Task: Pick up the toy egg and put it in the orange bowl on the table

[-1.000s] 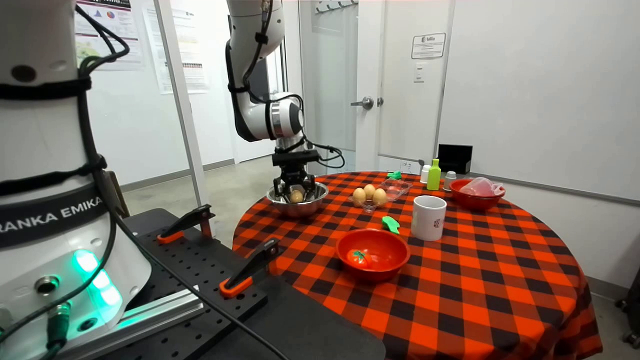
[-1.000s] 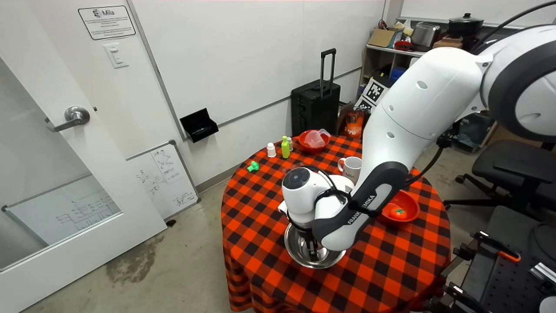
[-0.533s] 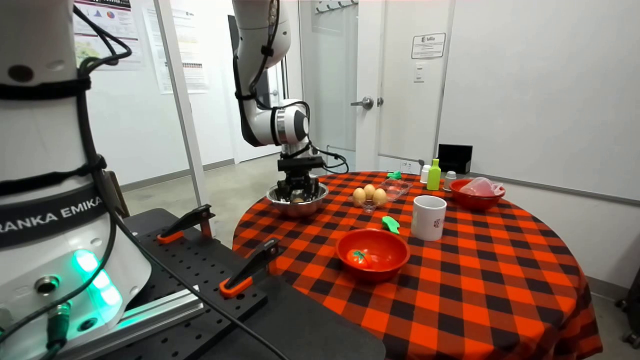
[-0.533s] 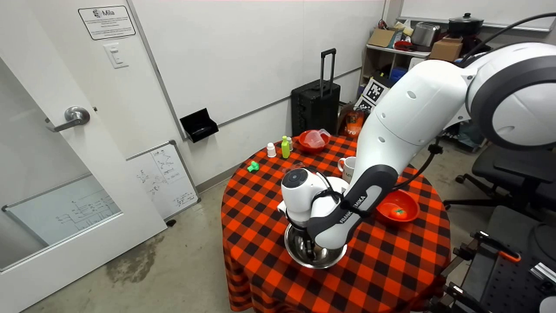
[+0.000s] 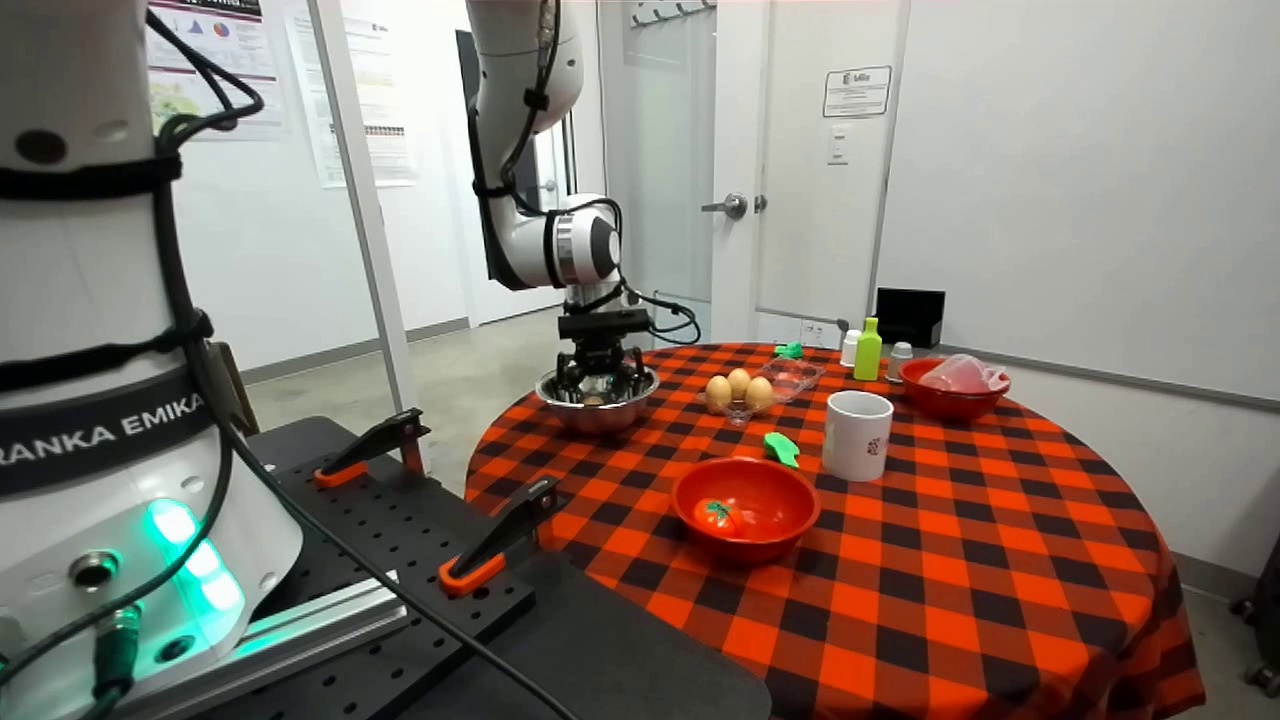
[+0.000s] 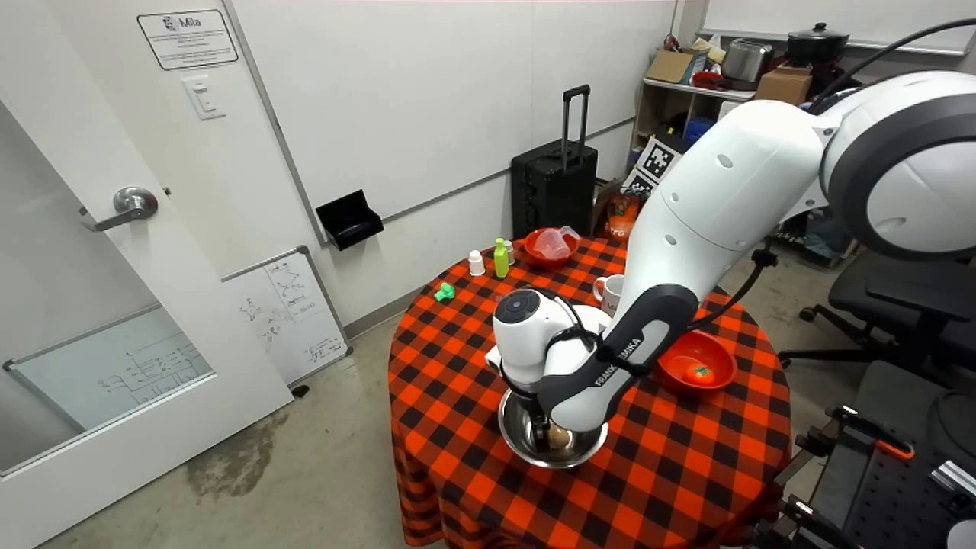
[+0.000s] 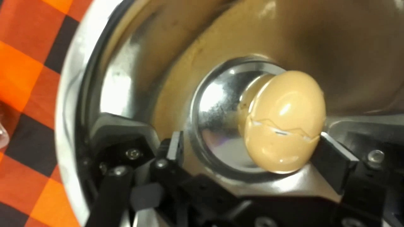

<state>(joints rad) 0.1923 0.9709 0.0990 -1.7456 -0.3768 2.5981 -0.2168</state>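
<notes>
A tan toy egg [image 7: 285, 121] with a jagged seam lies in the shiny steel bowl [image 7: 71, 126]; in an exterior view the egg [image 6: 560, 437] shows beside the fingers. My gripper [image 7: 255, 151] is down inside that bowl with its jaws spread wide. The left finger [image 7: 175, 149] stands clear of the egg. The right pad [image 7: 334, 164] is right against the egg's edge, and whether they touch I cannot tell. The orange bowl [image 5: 746, 545] stands on the checked table [image 5: 960, 560], holding a toy tomato [image 5: 714, 514]. The arm partly covers this bowl [image 6: 713, 347] in an exterior view.
Several tan eggs [image 5: 738, 390] stand in a clear carton beyond the steel bowl. Around the orange bowl are a white mug [image 5: 857, 440] and a green toy [image 5: 781, 450]. Farther off are a green bottle [image 5: 867, 352] and a red bowl [image 5: 950, 400] holding a pink cup.
The jaws have opened and let go of the egg, which sits lower in the steel bowl now. The gripper has shifted slightly and the upper arm has swung a little.
</notes>
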